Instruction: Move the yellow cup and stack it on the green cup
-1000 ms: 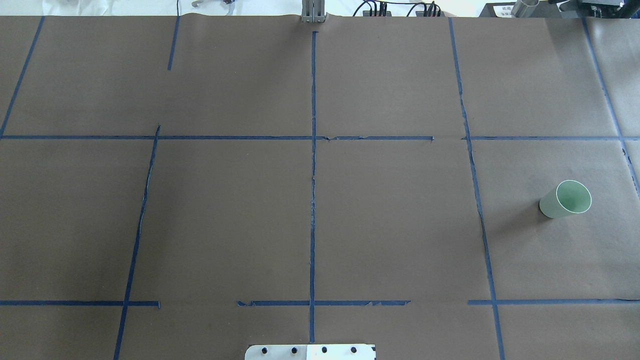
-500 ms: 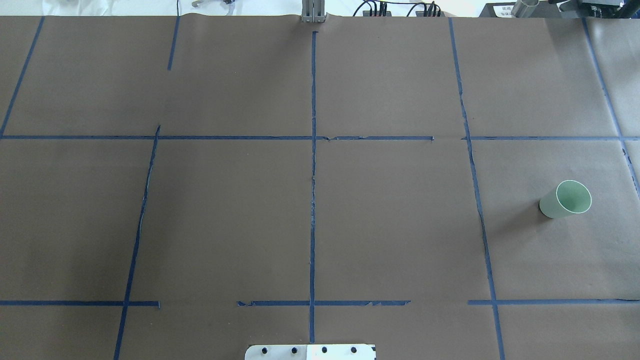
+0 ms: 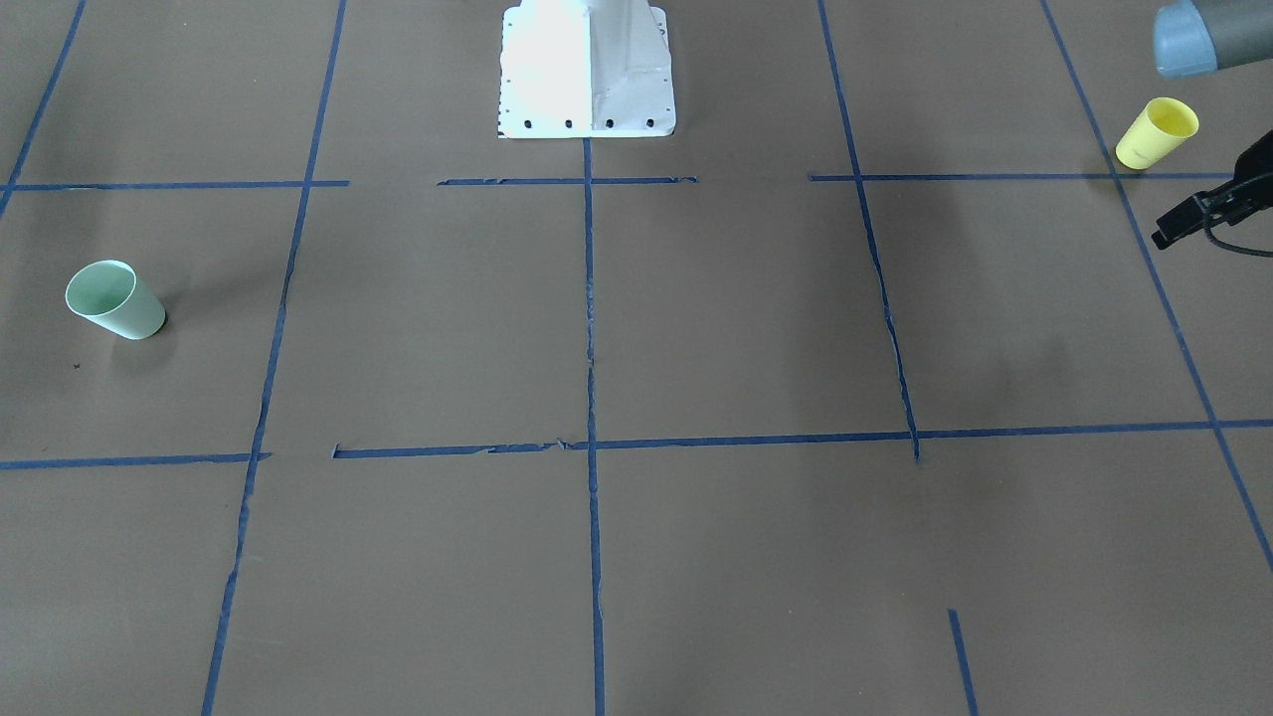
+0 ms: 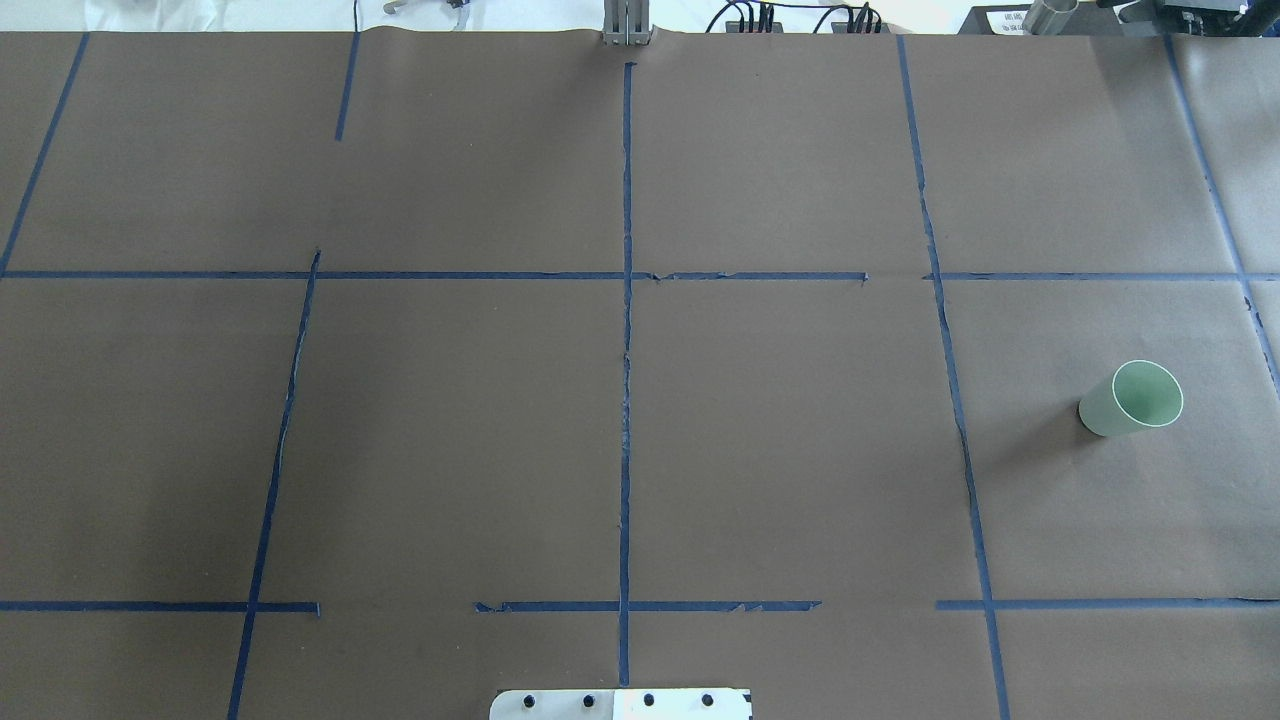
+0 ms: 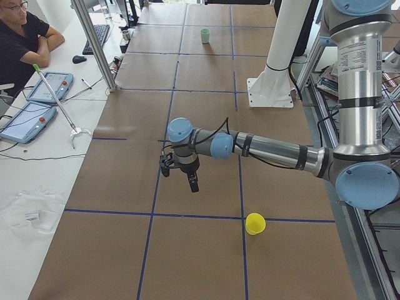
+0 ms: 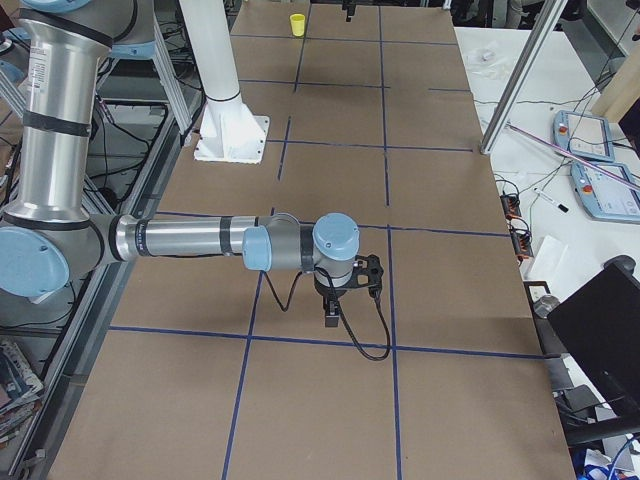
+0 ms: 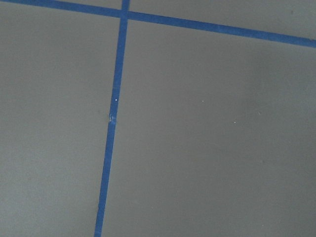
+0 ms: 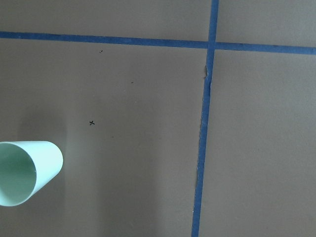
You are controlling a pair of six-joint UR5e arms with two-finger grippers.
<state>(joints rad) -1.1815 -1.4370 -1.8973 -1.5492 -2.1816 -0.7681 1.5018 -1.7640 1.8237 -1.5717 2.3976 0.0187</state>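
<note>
The yellow cup (image 3: 1157, 132) stands upright at the table's end on my left, also in the exterior left view (image 5: 254, 223) and the exterior right view (image 6: 297, 24). The green cup (image 4: 1130, 398) stands upright at the table's other end, also in the front-facing view (image 3: 114, 300) and the right wrist view (image 8: 27, 173). My left gripper (image 5: 181, 178) hangs above the table, apart from the yellow cup, towards the operators' side. My right gripper (image 6: 335, 300) hangs above the table near the green cup, which is hidden in that view. Both grippers are open.
Blue tape lines (image 4: 626, 350) divide the brown table cover. The white robot base (image 3: 587, 70) stands at the middle of the robot's side. An operator (image 5: 22, 37) sits beside tablets on a white side table, and a metal post (image 5: 94, 44) stands there.
</note>
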